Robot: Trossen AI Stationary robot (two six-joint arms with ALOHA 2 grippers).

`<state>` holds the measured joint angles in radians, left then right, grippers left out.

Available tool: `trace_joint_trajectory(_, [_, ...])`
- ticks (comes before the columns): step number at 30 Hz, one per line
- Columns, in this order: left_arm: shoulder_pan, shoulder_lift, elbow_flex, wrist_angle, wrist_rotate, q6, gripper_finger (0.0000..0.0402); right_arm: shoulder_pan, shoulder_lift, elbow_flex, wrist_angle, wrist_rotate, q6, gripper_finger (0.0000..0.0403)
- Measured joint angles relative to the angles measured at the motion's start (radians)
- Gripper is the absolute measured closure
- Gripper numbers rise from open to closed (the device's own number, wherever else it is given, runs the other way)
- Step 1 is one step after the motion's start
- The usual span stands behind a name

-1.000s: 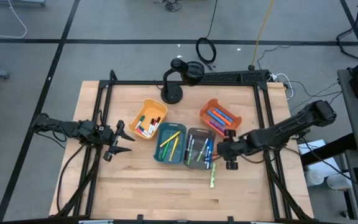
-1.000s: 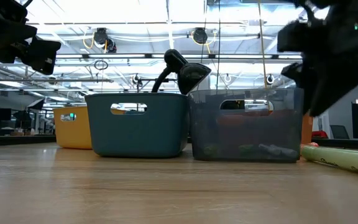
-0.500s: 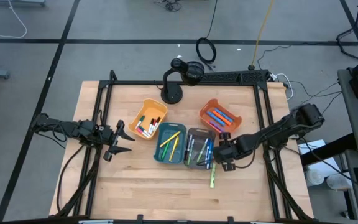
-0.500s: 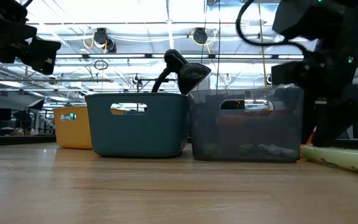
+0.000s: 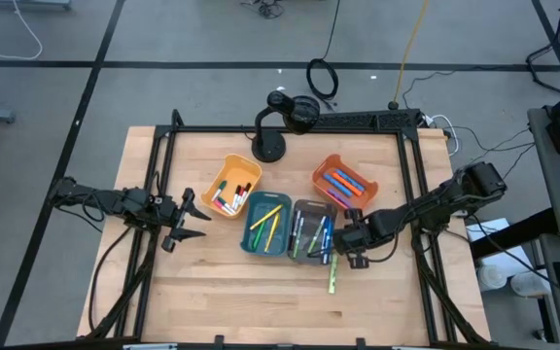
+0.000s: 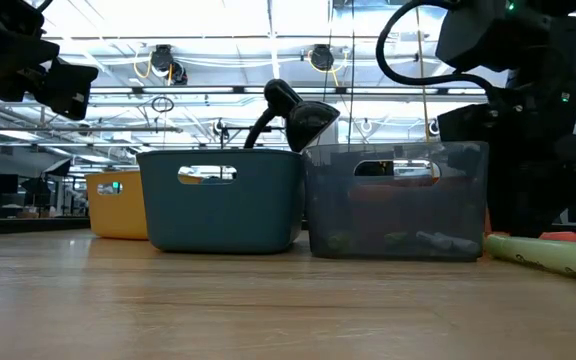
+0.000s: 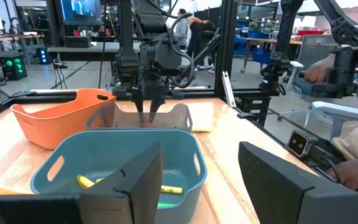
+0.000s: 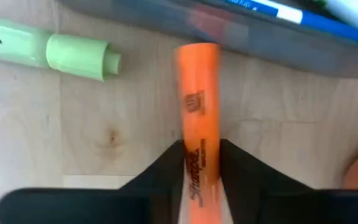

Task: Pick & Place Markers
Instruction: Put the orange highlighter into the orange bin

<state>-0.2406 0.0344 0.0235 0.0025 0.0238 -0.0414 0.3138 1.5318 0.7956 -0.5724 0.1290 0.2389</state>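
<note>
The wooden counter (image 5: 212, 282) carries four bins in a cluster: yellow (image 5: 231, 185), teal (image 5: 266, 223), grey (image 5: 310, 231), orange (image 5: 343, 182); a black lamp base (image 5: 269, 148) stands behind them. A green marker (image 5: 333, 275) and an orange marker (image 8: 197, 112) lie on the bare wood beside the grey bin.

Both arms are dark, near-black, built of slim jointed segments with black cables looping alongside. The left pincer (image 5: 185, 226) ends in two flat, angular black fingers. The right pincer (image 5: 347, 251) is blocky, with matte black fingers (image 8: 157, 177) tapering inward.

Orange marker (image 8: 197, 106) flat on wood (green marker (image 8: 45, 46) beside).
</note>
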Motion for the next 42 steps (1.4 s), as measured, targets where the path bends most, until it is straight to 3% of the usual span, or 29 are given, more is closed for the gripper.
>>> trace_joint_trajectory(4, [0.000, 0.000, 0.000, 0.000, 0.000, 0.000, 0.0188, 0.000, -0.002, 0.000, -0.008, -0.033, 0.035, 0.0363])
trace_joint_trajectory(11, [0.000, 0.000, 0.000, 0.000, 0.000, 0.000, 0.0188, 0.001, -0.002, 0.000, -0.011, -0.085, 0.147, 0.0363])
trace_joint_trajectory(17, [0.000, 0.000, 0.000, 0.000, 0.000, 0.000, 0.0188, 0.001, -0.002, 0.001, -0.030, -0.234, 0.303, 0.0363])
trace_joint_trajectory(24, [0.000, 0.000, 0.000, 0.000, 0.000, 0.000, 0.0188, 0.003, -0.042, -0.004, -0.010, -0.283, 0.319, 0.0363])
trace_joint_trajectory(34, [0.000, 0.000, 0.000, 0.000, 0.000, 0.000, 0.0188, 0.003, -0.165, -0.004, 0.060, -0.240, 0.328, 0.0363])
trace_joint_trajectory(39, [0.000, 0.000, 0.000, 0.001, 0.000, 0.000, 0.0188, 0.003, -0.258, -0.003, 0.192, -0.227, 0.322, 0.0363])
trace_joint_trajectory(42, [0.000, 0.000, 0.000, 0.001, 0.000, 0.000, 0.0188, 0.003, -0.319, -0.003, 0.251, -0.167, 0.318, 0.0363])
